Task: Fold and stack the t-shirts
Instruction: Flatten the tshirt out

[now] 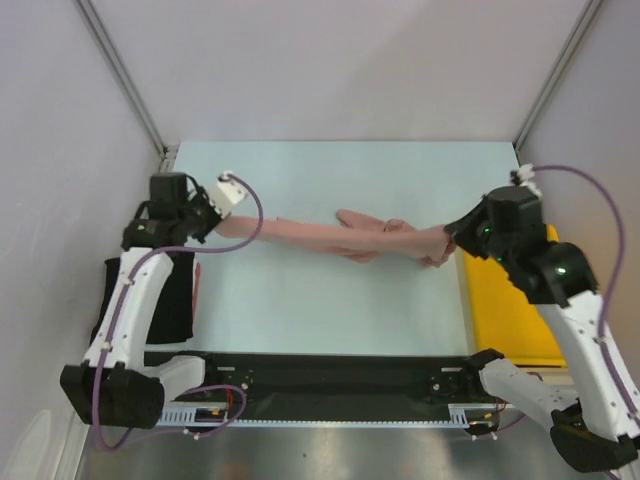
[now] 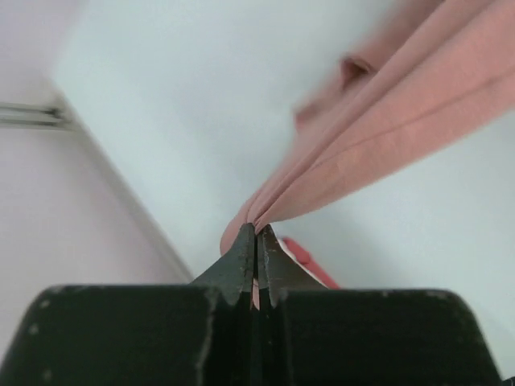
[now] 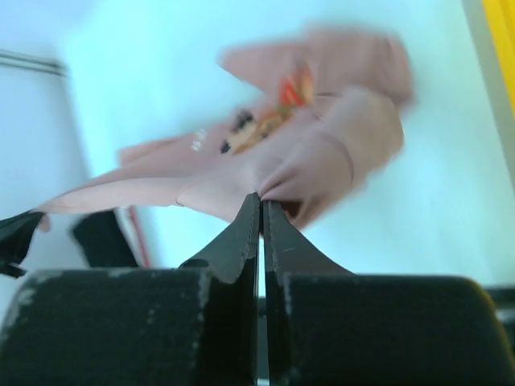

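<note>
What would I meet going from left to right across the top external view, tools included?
Black t-shirt → left tool → pink t-shirt, held stretched between both shut tools → right tool → yellow tray.

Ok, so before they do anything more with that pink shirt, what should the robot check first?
1. Grip of the left pincer on the pink shirt: ok, shut on one end.
2. Grip of the right pincer: ok, shut on the other end.
3. Shirt spread flat for folding: not ok, it is bunched like a rope between the two.
4. The black shirt out of the way: ok, it lies at the left edge of the table, apart from the pink one.
5. Which edges of the shirt are gripped: cannot tell.
</note>
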You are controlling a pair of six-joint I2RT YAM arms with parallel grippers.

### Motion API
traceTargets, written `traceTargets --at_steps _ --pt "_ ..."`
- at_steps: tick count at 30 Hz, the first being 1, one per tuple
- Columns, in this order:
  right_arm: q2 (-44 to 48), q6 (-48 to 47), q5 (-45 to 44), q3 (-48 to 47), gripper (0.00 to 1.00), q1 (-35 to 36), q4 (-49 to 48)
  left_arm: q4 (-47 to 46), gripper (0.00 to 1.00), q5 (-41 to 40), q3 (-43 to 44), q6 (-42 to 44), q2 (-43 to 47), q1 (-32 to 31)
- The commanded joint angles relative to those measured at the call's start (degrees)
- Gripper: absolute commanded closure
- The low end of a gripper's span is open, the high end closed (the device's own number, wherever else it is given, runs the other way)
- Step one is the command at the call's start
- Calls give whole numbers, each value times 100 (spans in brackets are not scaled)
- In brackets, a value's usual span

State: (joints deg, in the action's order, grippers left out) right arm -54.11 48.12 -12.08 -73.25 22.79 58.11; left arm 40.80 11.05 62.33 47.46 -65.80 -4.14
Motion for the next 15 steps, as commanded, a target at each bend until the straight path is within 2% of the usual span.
traceTargets --at_steps 1,2,3,5,7,9,12,14,15 --pt "-29 -601 -58 -1241 100 -20 746 1334 100 398 1218 -359 226 159" --pt "-160 -724 -49 -1783 100 -20 702 1361 100 398 1473 -439 199 168" --pt "-536 -855 -23 -2024 100 -28 650 1352 100 389 1980 -544 156 177" --pt "-994 -1382 64 -2516 100 -116 370 1160 100 293 2449 -773 -64 177" --pt "-1811 -1882 485 -3254 100 -317 132 818 100 31 3021 -913 -327 177" --pt "-2713 -2121 1150 -3990 100 -722 -281 580 100 -198 3555 -967 -862 186" --pt "-3665 -2219 1663 -4783 100 -1205 -896 166 100 -603 4461 -1090 -1776 247" --pt "-4754 -1949 1857 -6125 100 -1451 -1038 42 100 -805 5180 -1361 -2373 352" --pt "-5141 -1825 2032 -6714 100 -1653 -1029 69 100 -850 6133 -1484 -2994 501"
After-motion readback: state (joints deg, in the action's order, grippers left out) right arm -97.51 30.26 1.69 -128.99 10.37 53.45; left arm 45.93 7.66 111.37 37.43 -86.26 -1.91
